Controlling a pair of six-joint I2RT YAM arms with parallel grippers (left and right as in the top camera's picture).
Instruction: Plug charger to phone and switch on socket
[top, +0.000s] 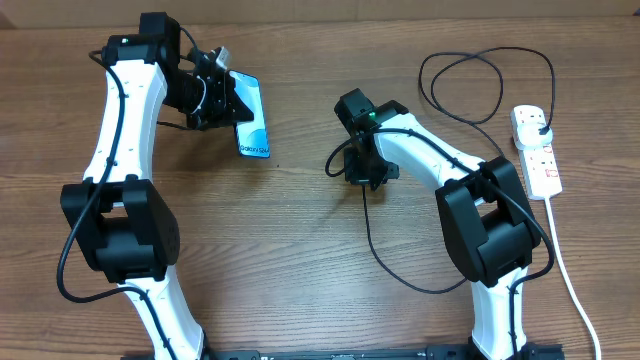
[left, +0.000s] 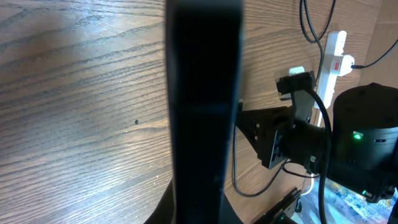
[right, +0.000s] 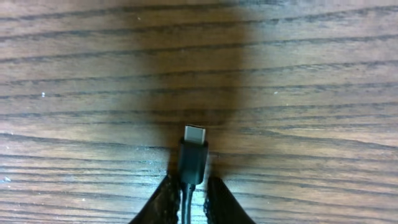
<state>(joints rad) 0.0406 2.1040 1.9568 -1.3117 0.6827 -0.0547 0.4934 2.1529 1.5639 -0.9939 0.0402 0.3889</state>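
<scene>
The charger lies on the wooden table. Its metal connector tip points away from the right gripper, whose fingers are slightly open on both sides of the cable just behind the connector, not yet clamping it. From there the black cable loops toward the near edge, then runs up the right side to the black plug, which is seated in the far end of the socket. The socket lies at the far right, and its thick white cord trails toward the near edge. The phone is at the far left, well apart from the connector, with its lit screen facing up and tilted. The left gripper is fully closed on the middle of its left long edge. In the left wrist view the phone shows only as a dark vertical bar.
</scene>
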